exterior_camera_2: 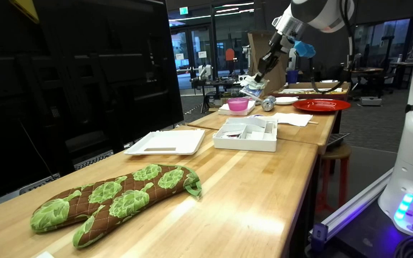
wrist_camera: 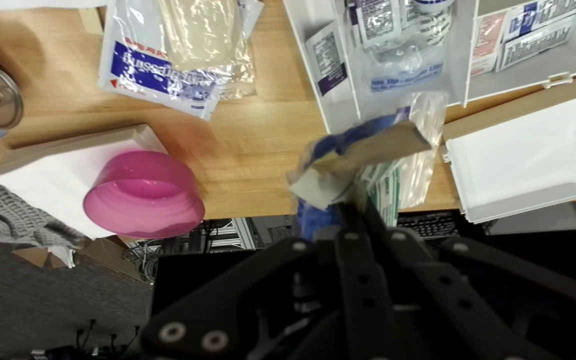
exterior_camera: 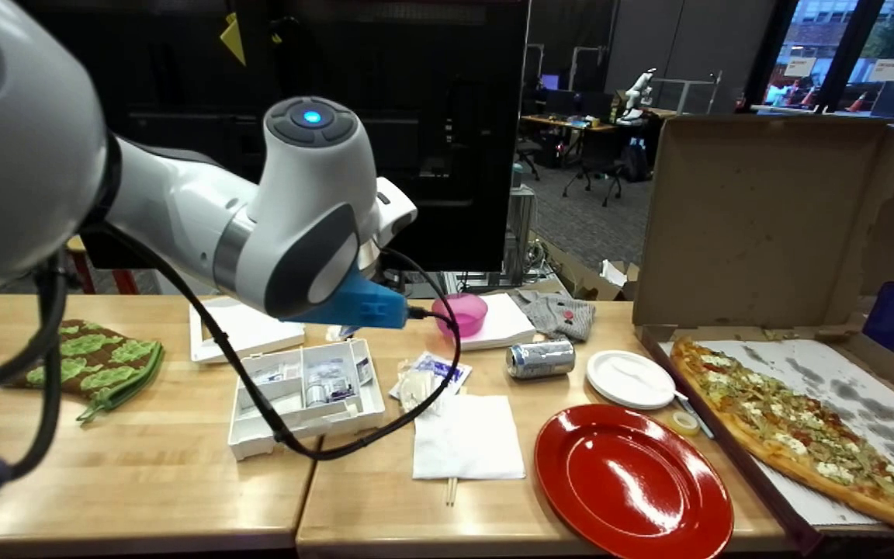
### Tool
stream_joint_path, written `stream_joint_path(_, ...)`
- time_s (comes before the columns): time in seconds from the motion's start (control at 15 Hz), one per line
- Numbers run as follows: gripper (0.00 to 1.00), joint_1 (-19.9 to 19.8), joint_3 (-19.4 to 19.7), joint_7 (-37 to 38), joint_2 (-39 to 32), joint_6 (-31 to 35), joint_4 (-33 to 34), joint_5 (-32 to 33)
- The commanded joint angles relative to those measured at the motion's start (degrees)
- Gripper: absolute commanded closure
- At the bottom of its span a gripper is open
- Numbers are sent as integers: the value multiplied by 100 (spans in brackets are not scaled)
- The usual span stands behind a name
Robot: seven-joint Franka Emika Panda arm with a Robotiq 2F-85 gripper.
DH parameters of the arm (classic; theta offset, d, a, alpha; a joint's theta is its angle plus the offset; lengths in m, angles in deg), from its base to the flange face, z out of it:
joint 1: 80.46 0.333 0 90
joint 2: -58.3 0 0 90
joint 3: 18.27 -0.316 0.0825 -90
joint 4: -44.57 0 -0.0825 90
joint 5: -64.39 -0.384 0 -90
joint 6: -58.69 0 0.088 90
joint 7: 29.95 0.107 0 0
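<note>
Pinching a crumpled bundle of packets (exterior_camera_2: 254, 84) above the wooden surface (wrist_camera: 253, 145), near its edge by the black screen (exterior_camera_2: 120, 79).
The gripper (exterior_camera_2: 259, 76) holds them between narrowly spaced fingers; a pink bowl (wrist_camera: 144, 195) rests on a white paper stack (wrist_camera: 68, 170) along that same edge.

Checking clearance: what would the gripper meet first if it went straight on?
Probably the wooden tabletop between the pink bowl and white box, the held packets touching first; depth is unclear, so possibly the box instead.

Black gripper (exterior_camera_2: 258, 77), pink bowl (wrist_camera: 145, 196).
</note>
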Motion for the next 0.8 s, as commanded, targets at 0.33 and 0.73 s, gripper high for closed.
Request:
stream_joint_path(0.33, 99, 162, 1326, -1043, -78, 147, 0, -570)
stream_joint_path(0.73, 99, 703, 2151, -1610, -587, 407, 137, -1297)
